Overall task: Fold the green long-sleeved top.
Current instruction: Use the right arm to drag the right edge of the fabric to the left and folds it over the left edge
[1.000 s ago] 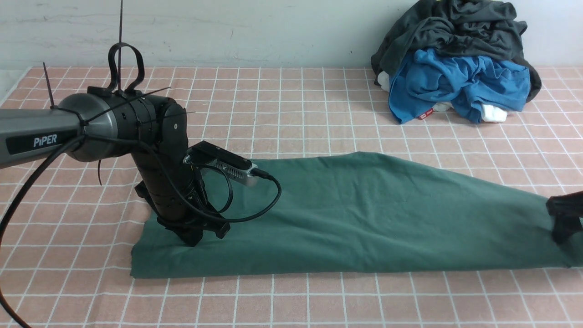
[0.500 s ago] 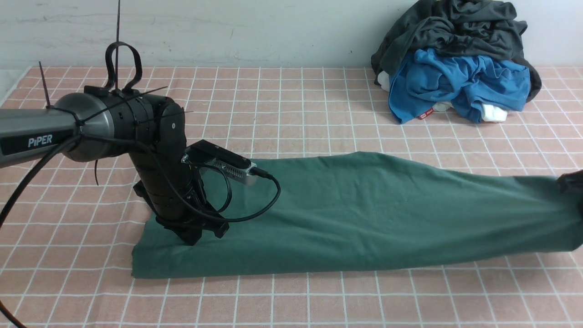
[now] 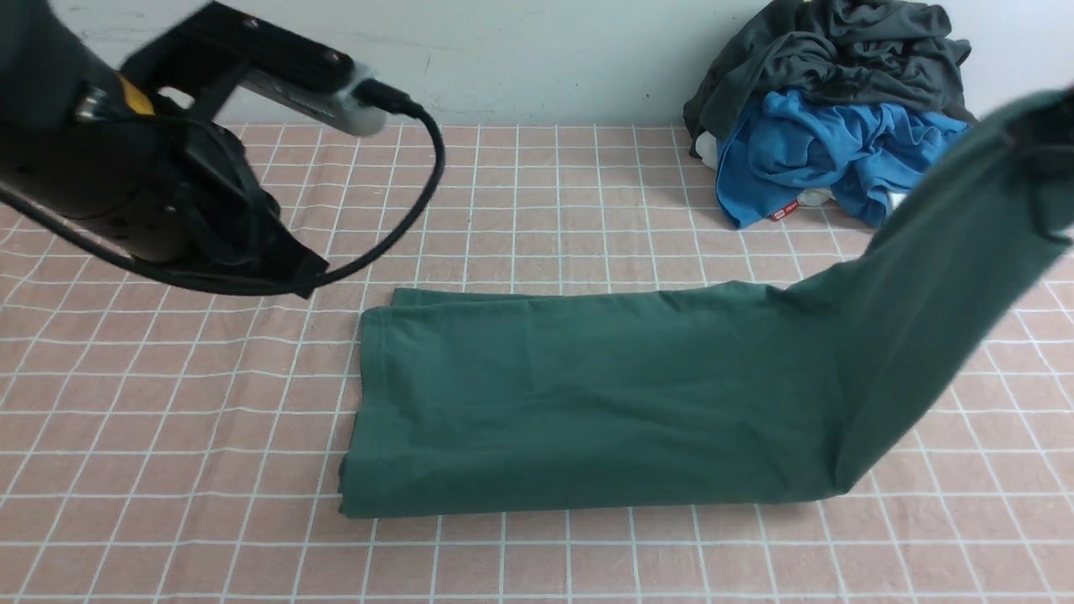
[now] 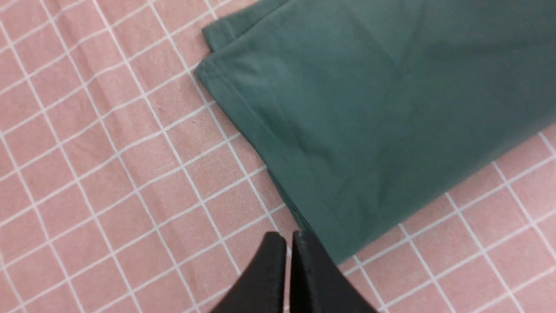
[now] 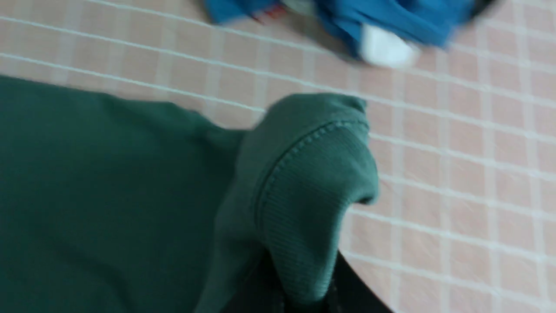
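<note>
Right gripper [image 5: 299,289]: clamped on the ribbed edge of the green long-sleeved top [image 3: 587,403], holding that end aloft at right.
Left gripper [image 4: 289,243]: jaws pressed together, empty, above the checked tablecloth [image 3: 168,419] near a corner of the top.
Top: folded band, long axis left to right.
Beyond: blue garment [image 3: 839,155] and dark grey garment [image 3: 839,50], heaped by the wall.

grey garment [image 3: 839,50] over blue garment [image 3: 839,151] — heaped

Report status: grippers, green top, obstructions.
Left gripper shut, empty, above table. Right gripper shut on green top, ribbed end raised. Clothes pile far right, behind.
</note>
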Robot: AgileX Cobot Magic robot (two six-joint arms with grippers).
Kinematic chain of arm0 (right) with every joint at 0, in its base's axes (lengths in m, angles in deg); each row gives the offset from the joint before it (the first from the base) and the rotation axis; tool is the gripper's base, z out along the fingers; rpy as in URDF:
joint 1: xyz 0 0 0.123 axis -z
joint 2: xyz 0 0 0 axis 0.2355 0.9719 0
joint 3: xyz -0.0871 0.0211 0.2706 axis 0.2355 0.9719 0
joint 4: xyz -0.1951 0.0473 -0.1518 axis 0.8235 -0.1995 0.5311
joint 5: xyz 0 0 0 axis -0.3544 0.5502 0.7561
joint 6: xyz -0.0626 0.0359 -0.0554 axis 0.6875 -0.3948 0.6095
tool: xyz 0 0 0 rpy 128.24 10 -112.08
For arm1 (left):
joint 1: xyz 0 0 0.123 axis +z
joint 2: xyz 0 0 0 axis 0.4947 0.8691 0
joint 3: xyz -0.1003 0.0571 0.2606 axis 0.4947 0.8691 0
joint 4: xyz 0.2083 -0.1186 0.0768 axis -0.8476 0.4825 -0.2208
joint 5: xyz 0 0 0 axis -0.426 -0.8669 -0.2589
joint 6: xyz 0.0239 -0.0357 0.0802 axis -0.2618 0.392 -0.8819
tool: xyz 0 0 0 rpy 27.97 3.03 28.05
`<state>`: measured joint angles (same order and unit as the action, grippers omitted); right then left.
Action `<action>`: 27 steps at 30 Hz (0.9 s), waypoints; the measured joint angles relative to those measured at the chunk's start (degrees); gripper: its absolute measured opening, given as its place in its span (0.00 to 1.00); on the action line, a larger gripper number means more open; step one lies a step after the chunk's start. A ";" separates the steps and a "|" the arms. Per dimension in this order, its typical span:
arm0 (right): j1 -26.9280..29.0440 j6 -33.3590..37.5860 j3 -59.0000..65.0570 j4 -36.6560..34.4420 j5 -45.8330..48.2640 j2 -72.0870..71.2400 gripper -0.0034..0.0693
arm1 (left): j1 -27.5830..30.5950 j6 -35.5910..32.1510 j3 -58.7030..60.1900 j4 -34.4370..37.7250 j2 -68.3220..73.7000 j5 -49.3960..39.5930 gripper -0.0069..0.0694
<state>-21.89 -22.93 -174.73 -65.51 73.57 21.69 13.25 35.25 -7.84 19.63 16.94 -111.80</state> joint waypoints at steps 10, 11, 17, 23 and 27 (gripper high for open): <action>-24.61 -2.38 -17.33 -0.93 -0.91 19.82 0.09 | 0.00 0.05 3.56 0.77 -18.52 -5.73 0.10; -26.13 -2.67 -19.30 -1.28 -0.91 22.50 0.09 | 0.00 0.05 4.36 0.77 -20.42 -5.79 0.10; -32.22 -3.89 -28.82 -4.73 -1.21 36.37 0.09 | 0.00 0.05 12.01 0.77 -28.72 -7.10 0.10; -33.53 -4.47 -32.41 -12.05 -1.26 44.69 0.13 | 0.00 0.05 18.11 0.17 -33.42 -7.81 0.10; -33.53 -3.46 -33.54 -20.20 -0.95 45.63 0.28 | 0.00 0.05 19.30 -0.69 -34.94 -8.40 0.10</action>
<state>-55.41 -26.38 -208.28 -85.71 72.62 67.33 13.25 35.30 11.46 18.94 -18.01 -120.20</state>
